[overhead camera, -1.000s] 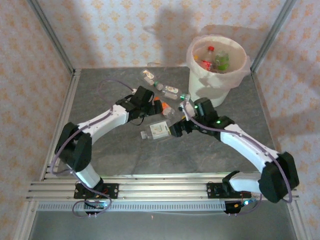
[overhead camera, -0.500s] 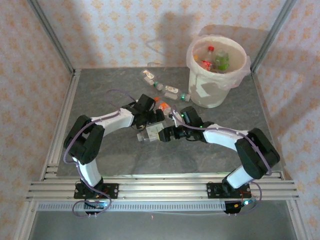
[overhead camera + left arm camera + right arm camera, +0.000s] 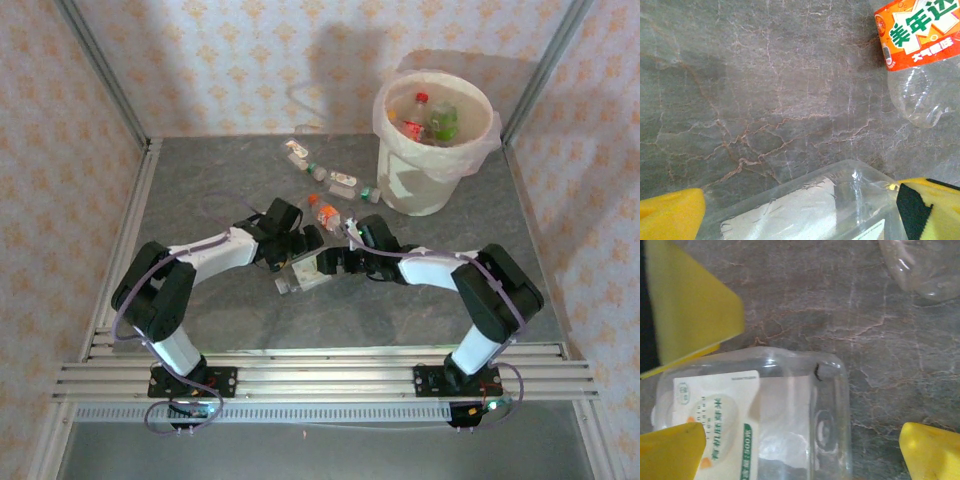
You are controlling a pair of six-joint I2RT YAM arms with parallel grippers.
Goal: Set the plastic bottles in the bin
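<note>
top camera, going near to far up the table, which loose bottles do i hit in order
white-labelled flat bottle → orange-labelled bottle → farthest bottle; the bin overlaps these in depth, so it is left out

We find little room around the white-labelled bottle (image 3: 303,272) in the middle of the table (image 3: 200,190): the left gripper (image 3: 303,243) and the right gripper (image 3: 333,262) crowd it, jaws wide. Just behind lies the orange-labelled bottle (image 3: 325,213), then more bottles (image 3: 340,182). The bin (image 3: 425,185) blocks the far right corner. The left side and the near strip are free to pass.
</note>
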